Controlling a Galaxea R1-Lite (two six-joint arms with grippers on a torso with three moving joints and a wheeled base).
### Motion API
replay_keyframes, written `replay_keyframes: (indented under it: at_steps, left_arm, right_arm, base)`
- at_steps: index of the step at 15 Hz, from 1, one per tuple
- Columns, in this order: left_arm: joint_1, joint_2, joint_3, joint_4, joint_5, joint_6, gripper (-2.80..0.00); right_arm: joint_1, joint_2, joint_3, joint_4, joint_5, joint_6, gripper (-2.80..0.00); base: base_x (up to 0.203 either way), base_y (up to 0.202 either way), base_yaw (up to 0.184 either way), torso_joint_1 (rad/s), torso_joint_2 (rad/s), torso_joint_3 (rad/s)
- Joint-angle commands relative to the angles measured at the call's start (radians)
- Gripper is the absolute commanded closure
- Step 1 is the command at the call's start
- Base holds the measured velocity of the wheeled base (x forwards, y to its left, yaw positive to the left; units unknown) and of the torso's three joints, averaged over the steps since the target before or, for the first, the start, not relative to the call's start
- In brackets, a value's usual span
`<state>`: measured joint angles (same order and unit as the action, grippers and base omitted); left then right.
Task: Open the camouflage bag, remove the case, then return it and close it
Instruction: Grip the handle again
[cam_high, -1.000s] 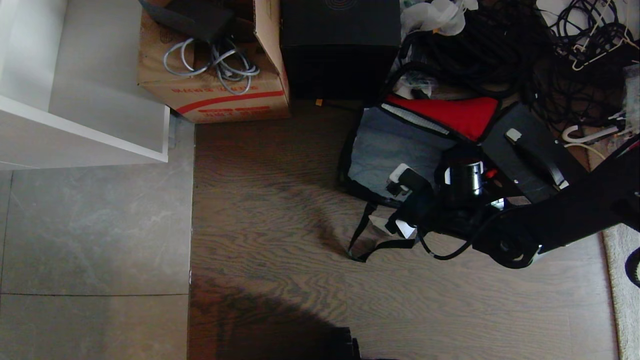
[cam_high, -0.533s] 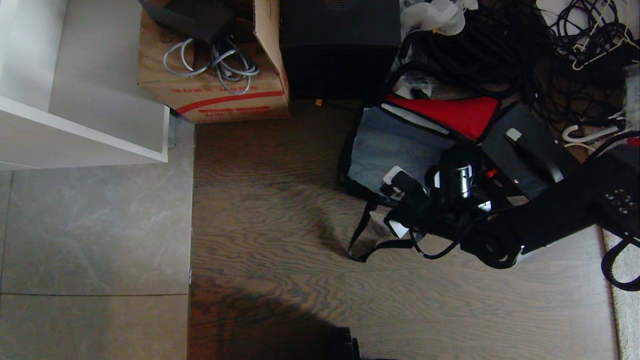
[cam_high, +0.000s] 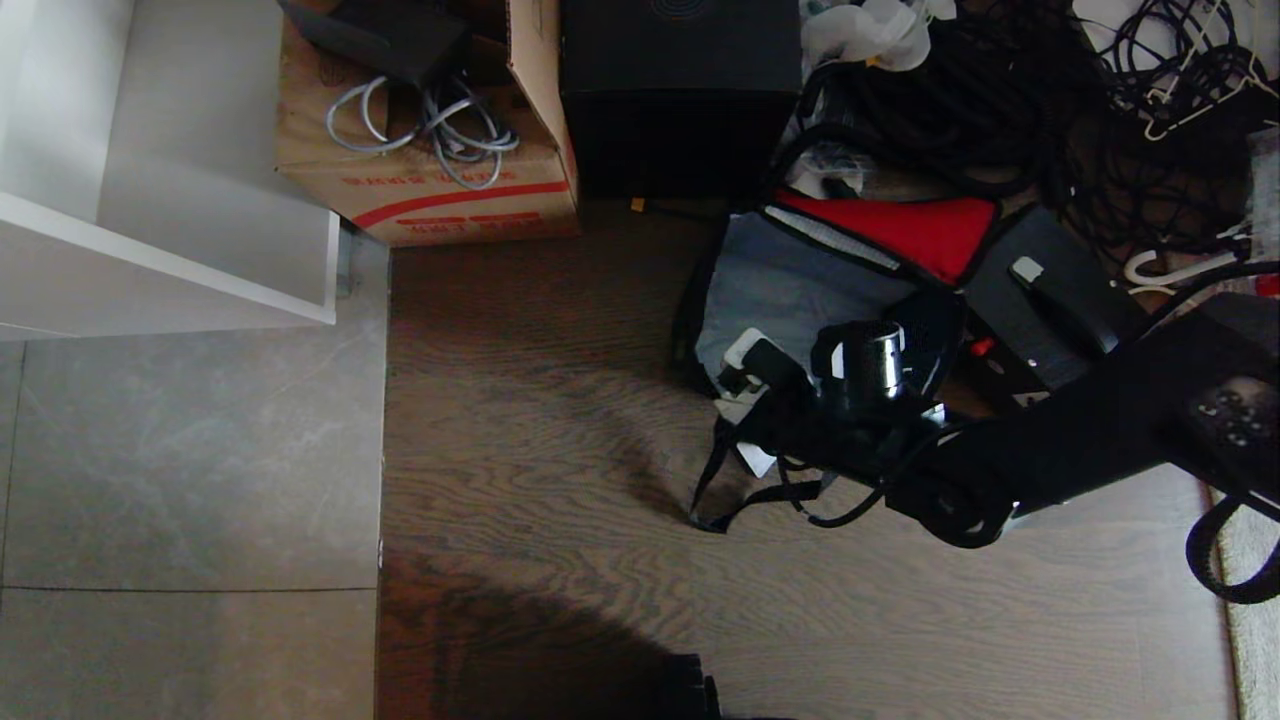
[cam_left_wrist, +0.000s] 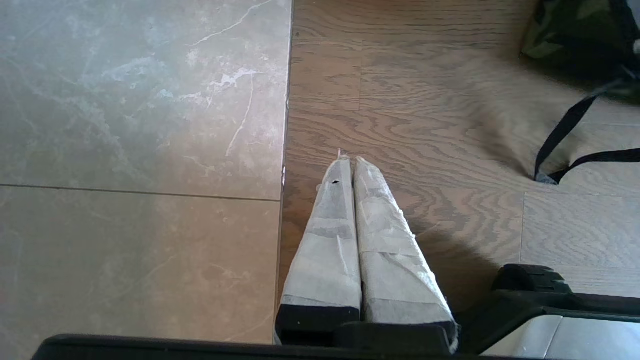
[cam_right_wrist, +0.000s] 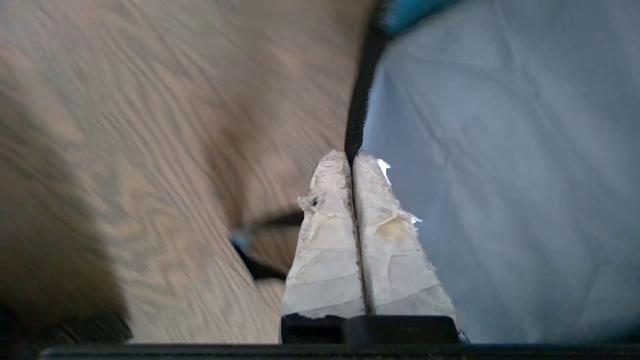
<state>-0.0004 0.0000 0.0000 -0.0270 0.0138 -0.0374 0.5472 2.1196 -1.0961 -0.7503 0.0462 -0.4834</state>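
Camouflage bag (cam_high: 790, 290): lying open on the wood floor (cam_high: 560, 470), at about 2 o'clock from the middle of the head view. Grey lining faces up; red lining (cam_high: 920, 230) folded back at the bag's 1 o'clock side. Black straps (cam_high: 725, 480) trail off its 6 o'clock edge onto bare floor.

Case (cam_high: 1050, 300): flat, black, resting at the bag's 3 o'clock side, partly hidden by the right arm; a small red spot shows at its near corner.

Right gripper (cam_right_wrist: 352, 160): taped fingers (cam_right_wrist: 325, 240) pressed together, tips at the bag's black-trimmed rim where grey lining meets floor. The trim is pinched between them. In the head view it sits at the bag's 7 o'clock corner (cam_high: 745, 385).

Left gripper (cam_left_wrist: 347, 162): fingers closed on nothing, hanging over the seam between floor tile (cam_left_wrist: 140, 125) and wood, well apart from the bag.

Open room: wide bare wood at 6 to 9 o'clock of the bag; tile beyond.

Bounds: cardboard box (cam_high: 430, 170) and tall black box (cam_high: 680, 90) at 11 to 12 o'clock; tangled cables (cam_high: 1000, 100) at 1 o'clock; white cabinet (cam_high: 150, 200) at 10 o'clock.
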Motion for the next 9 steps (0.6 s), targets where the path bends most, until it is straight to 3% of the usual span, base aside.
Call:
replay_keyframes:
  at_steps: [1, 5, 9]
  left_arm:
    - [0.0, 0.0, 0.008, -0.001, 0.001, -0.001, 0.0]
    - [0.0, 0.0, 0.008, -0.001, 0.0, -0.001, 0.0]
    - [-0.001, 0.0, 0.008, -0.001, 0.0, -0.001, 0.0]
  right_arm:
    - [0.038, 0.011, -0.018, -0.013, -0.002, -0.004, 0.0]
    - [0.116, 0.027, -0.047, -0.015, 0.0, -0.002, 0.0]
    - [0.125, 0.036, -0.048, -0.032, -0.002, -0.001, 0.0]
  base:
    - [0.0, 0.0, 0.0, 0.0, 0.0, 0.0]
    - [0.0, 0.0, 0.0, 0.0, 0.0, 0.0]
    - [0.0, 0.0, 0.0, 0.0, 0.0, 0.0]
